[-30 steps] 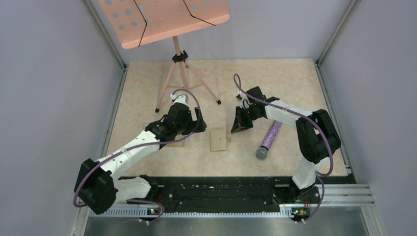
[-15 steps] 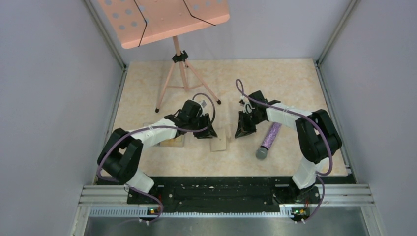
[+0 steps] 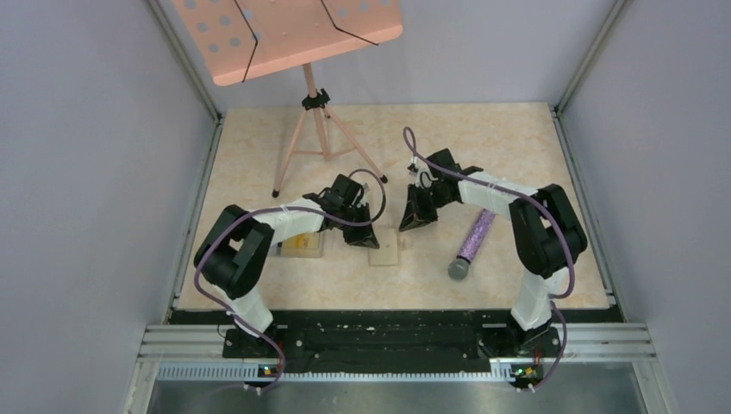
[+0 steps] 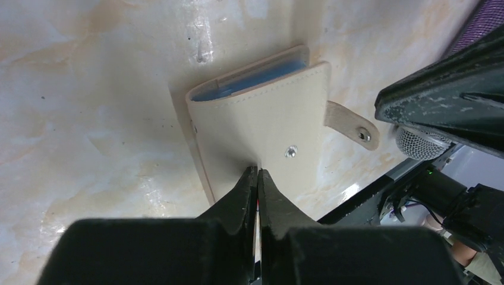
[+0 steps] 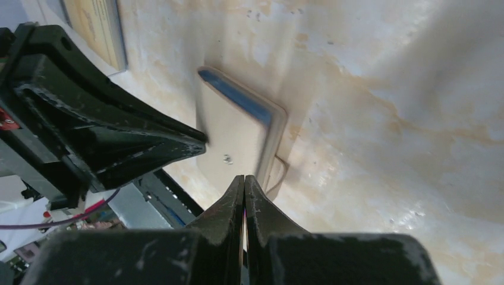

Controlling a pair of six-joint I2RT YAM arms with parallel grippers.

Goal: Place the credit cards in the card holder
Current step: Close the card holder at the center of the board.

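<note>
The tan card holder lies folded on the table between my two grippers. In the left wrist view the card holder shows its blue inside along the far edge, a snap dot on its face and a loose strap. My left gripper is shut, tips down on the holder's near face, with nothing seen between them. My right gripper is shut too, tips just above the card holder near its strap side. The credit cards sit in a clear box left of the holder, gold-yellow cards showing.
A purple microphone lies right of the holder, near the right arm. A pink music stand stands on its tripod at the back. The clear box sits under the left forearm. Grey walls close in both sides.
My left gripper swung right from above the clear box to the card holder and closed from wide open. The right gripper stayed shut and shifted slightly toward the holder.
</note>
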